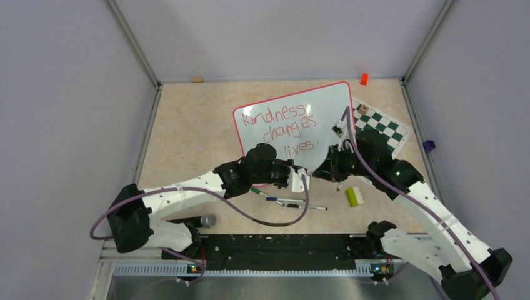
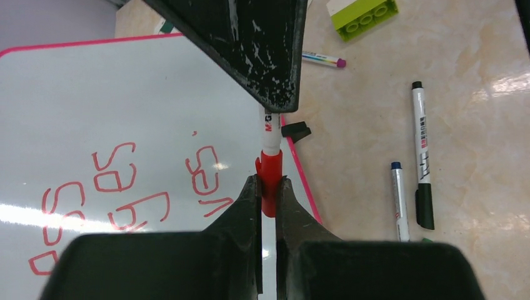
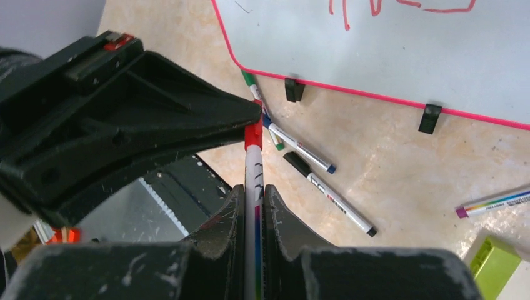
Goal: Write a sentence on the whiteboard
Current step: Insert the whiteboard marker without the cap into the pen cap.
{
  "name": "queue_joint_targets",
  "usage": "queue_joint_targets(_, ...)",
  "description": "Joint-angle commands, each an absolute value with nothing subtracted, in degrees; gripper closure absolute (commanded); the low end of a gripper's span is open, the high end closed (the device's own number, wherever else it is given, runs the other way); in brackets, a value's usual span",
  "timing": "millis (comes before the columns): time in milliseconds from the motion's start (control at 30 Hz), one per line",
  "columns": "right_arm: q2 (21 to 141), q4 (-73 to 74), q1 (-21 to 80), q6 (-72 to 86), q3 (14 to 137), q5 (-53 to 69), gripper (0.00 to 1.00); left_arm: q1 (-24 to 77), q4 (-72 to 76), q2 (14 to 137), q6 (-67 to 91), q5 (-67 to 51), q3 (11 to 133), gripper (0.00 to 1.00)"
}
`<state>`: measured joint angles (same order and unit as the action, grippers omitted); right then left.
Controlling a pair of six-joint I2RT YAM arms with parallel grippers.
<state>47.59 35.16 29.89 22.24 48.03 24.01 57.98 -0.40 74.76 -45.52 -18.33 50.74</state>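
Top external: glossy white, red-framed whiteboard (image 1: 331, 103) flat on beige table (image 1: 187, 144) w/ red handwritten sentence (image 1: 279, 127); at its near edge left gripper (image 2: 267, 185) clamped on red marker cap (image 2: 269, 169), right gripper (image 3: 253, 195) gripping white marker barrel (image 3: 254, 172)

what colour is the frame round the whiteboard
Pinkish red whiteboard frame, clearest in the right wrist view.

Left gripper (image 2: 269, 187) and right gripper (image 3: 253, 194) meet tip to tip over the whiteboard's (image 1: 328, 103) near edge, one marker (image 2: 270, 140) spanning both. Sentence (image 1: 281, 125) lies on the board, beyond them. Loose pens (image 1: 294, 203) lie on the table (image 1: 187, 137), nearer than the left gripper. Block (image 1: 354, 196) lies beside the right gripper, chess mat (image 1: 381, 128) beyond it.
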Motion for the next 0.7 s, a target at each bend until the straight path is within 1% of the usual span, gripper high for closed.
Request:
queue_joint_targets(0,55.82,39.53,31.95,22.70,56.36,14.24,1.00,62.55,0.29,77.02,-41.46,-14.51,56.33,1.00)
queue_joint_targets(100,57.39,41.27,34.72,23.93,58.05,10.87,1.00,64.13,3.38,78.29,-35.54,-12.47,57.45,1.00)
queue_joint_targets(333,59.43,42.57,35.99,25.46,56.78,11.39,1.00,65.74,12.78,78.26,-26.05,-13.89,58.27,1.00)
queue_joint_targets(567,61.33,43.42,37.37,26.27,56.73,12.19,1.00,66.42,20.08,77.75,-23.28,-15.52,55.65,1.00)
queue_joint_targets(667,62.33,43.49,37.68,26.14,56.16,12.38,1.00,66.53,19.42,77.34,-23.04,-16.07,56.75,1.00)
